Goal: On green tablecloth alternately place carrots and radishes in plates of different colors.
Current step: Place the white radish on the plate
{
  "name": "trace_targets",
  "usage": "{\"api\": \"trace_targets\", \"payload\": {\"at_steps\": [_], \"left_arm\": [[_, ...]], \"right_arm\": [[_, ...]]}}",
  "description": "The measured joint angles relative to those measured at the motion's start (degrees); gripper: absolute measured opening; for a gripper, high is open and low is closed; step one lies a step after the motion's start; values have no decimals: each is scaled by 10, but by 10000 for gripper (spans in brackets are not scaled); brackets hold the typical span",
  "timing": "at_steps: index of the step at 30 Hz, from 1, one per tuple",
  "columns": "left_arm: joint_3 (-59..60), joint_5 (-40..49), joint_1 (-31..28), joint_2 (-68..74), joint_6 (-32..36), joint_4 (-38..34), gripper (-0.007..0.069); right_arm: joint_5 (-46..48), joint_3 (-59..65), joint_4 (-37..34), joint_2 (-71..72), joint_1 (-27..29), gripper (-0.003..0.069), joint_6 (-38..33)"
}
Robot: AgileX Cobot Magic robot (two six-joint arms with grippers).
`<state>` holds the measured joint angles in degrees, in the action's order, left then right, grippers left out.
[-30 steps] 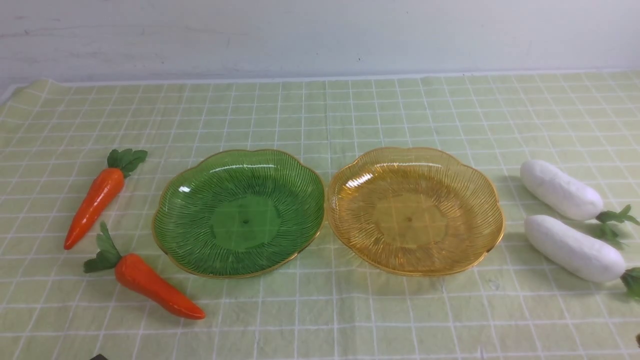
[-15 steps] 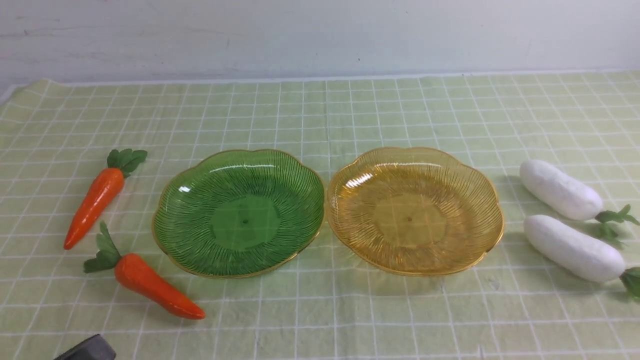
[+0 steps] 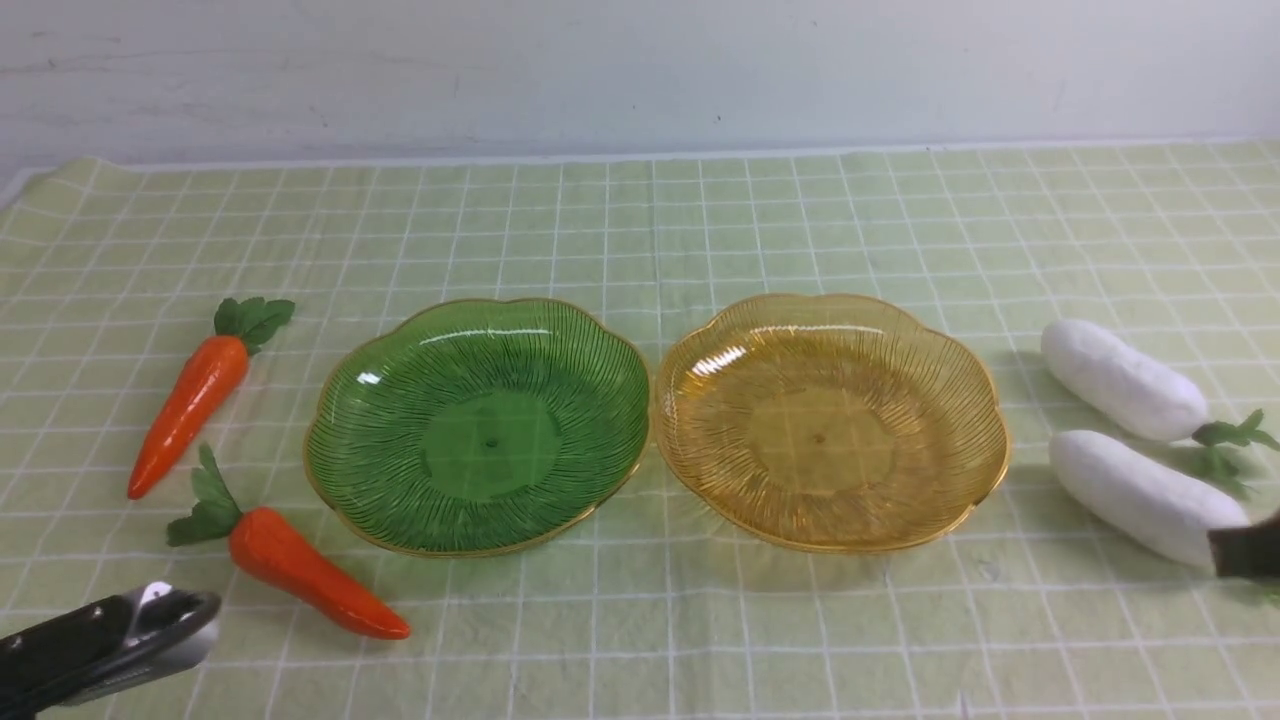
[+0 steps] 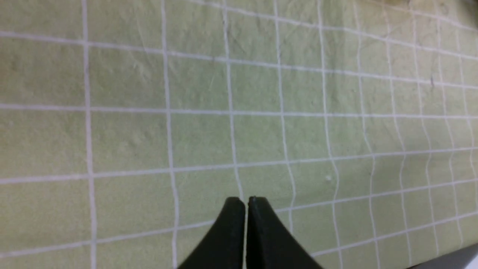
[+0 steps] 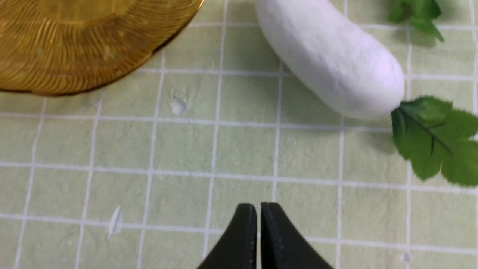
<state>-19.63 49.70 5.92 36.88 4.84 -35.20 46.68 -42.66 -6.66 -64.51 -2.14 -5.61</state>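
On the green tablecloth (image 3: 640, 230) a green plate (image 3: 478, 425) and an amber-yellow plate (image 3: 830, 420) sit side by side, both empty. Two carrots lie to the left: a far one (image 3: 190, 400) and a near one (image 3: 310, 570). Two radishes lie to the right: a far one (image 3: 1120, 380) and a near one (image 3: 1140, 495), which also shows in the right wrist view (image 5: 328, 59). My left gripper (image 3: 205, 610) is shut and empty, near the near carrot; its wrist view (image 4: 245, 200) shows only cloth. My right gripper (image 3: 1215, 548) is shut and empty, in front of the near radish's leafy end (image 5: 258, 205).
A pale wall (image 3: 640, 70) runs behind the cloth's far edge. The amber plate's rim (image 5: 112, 74) shows in the right wrist view. Bare cloth lies in front of both plates.
My left gripper has come further into view at the bottom left, moving up towards the near carrot. My right gripper has entered at the right edge over the near radish's end.
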Motion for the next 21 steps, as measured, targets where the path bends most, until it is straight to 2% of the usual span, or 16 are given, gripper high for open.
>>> {"api": "trace_targets", "payload": {"at_steps": [5, 11, 16, 19, 21], "left_arm": [[0, 0, 0, 9, 9, 0, -7], [0, 0, 0, 9, 18, 0, -3], [0, 6, 0, 9, 19, 0, -3], [0, 11, 0, 9, 19, 0, -3], [0, 11, 0, 9, 19, 0, -3]], "right_arm": [[-23, -45, 25, -73, 0, 95, -39], [-102, -66, 38, -162, 0, 318, -67], [-176, -66, 100, -237, 0, 541, -70], [-192, -67, 130, -265, 0, 592, -70], [-196, -68, 144, -280, 0, 600, -70]]}}
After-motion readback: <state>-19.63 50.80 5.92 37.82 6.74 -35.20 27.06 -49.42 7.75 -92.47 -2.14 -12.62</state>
